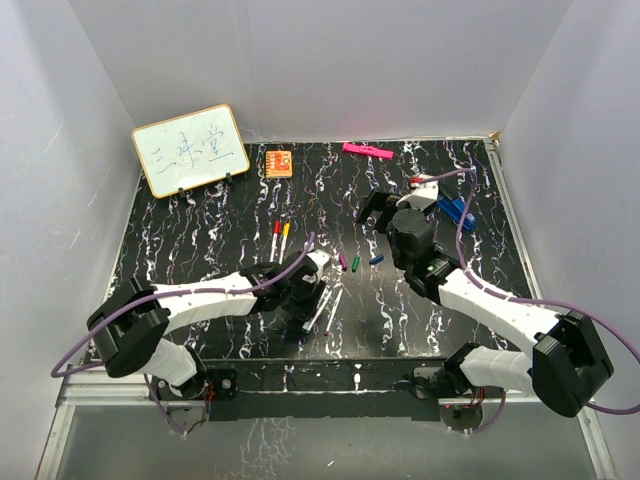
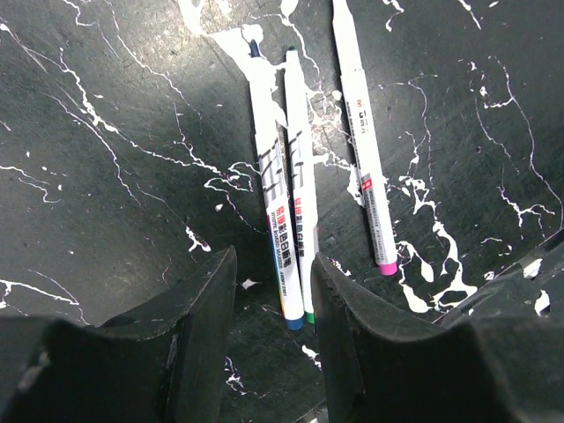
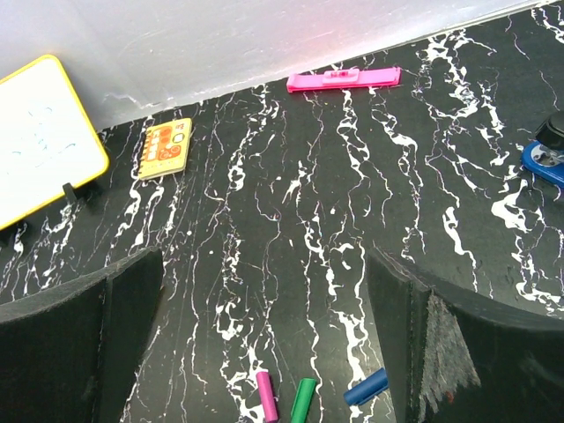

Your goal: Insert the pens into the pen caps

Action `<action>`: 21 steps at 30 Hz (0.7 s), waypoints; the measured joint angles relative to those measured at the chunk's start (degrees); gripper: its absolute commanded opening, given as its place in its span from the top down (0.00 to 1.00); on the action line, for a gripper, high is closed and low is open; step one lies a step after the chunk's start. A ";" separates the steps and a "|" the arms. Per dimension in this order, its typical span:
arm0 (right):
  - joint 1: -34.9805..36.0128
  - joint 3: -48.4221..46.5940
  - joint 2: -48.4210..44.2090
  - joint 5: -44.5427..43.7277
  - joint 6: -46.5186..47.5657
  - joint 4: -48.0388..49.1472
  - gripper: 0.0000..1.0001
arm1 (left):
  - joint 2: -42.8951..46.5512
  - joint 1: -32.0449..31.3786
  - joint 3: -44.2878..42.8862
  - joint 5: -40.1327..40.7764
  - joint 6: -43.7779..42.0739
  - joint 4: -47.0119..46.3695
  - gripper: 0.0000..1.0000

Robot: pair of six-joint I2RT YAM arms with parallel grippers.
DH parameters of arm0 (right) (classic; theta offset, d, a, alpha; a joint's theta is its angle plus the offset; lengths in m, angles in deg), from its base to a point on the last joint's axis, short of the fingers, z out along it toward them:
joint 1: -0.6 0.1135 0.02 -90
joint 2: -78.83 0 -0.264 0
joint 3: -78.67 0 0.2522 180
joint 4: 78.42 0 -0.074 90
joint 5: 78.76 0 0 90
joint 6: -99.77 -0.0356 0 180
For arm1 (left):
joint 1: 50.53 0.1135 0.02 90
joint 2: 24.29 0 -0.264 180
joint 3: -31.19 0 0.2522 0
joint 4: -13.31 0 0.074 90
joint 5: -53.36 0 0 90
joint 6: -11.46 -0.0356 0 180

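Note:
Three white pens lie side by side on the black marbled table: blue-ended (image 2: 267, 185), green-ended (image 2: 300, 189) and purple-ended (image 2: 364, 150). My left gripper (image 2: 273, 295) is open and empty, low over them, with the blue and green ends between its fingers. In the top view it is (image 1: 303, 298) beside these pens (image 1: 328, 305). A red pen (image 1: 275, 238) and a yellow pen (image 1: 285, 236) lie farther back. Purple (image 3: 266, 397), green (image 3: 304, 398) and blue (image 3: 366, 388) caps lie below my right gripper (image 3: 264, 273), which is wide open, empty and raised (image 1: 378, 220).
A pink bar (image 3: 344, 79) lies at the back wall. An orange card (image 3: 166, 148) lies flat and a small whiteboard (image 3: 40, 141) stands at the back left. Blue clip pieces (image 1: 455, 208) lie right of my right gripper. White walls enclose the table.

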 measured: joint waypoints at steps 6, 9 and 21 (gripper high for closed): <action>-0.15 0.00 0.04 0.26 -0.09 -0.22 0.02 | -0.81 -0.48 -0.04 1.09 0.26 0.22 0.63; -0.35 0.00 0.04 0.37 -0.15 -0.22 0.02 | -1.92 -0.63 -0.11 1.68 0.42 0.37 0.63; -0.42 0.00 0.48 0.83 -0.44 -0.24 0.02 | -2.93 -1.16 -0.15 4.26 0.76 1.05 0.67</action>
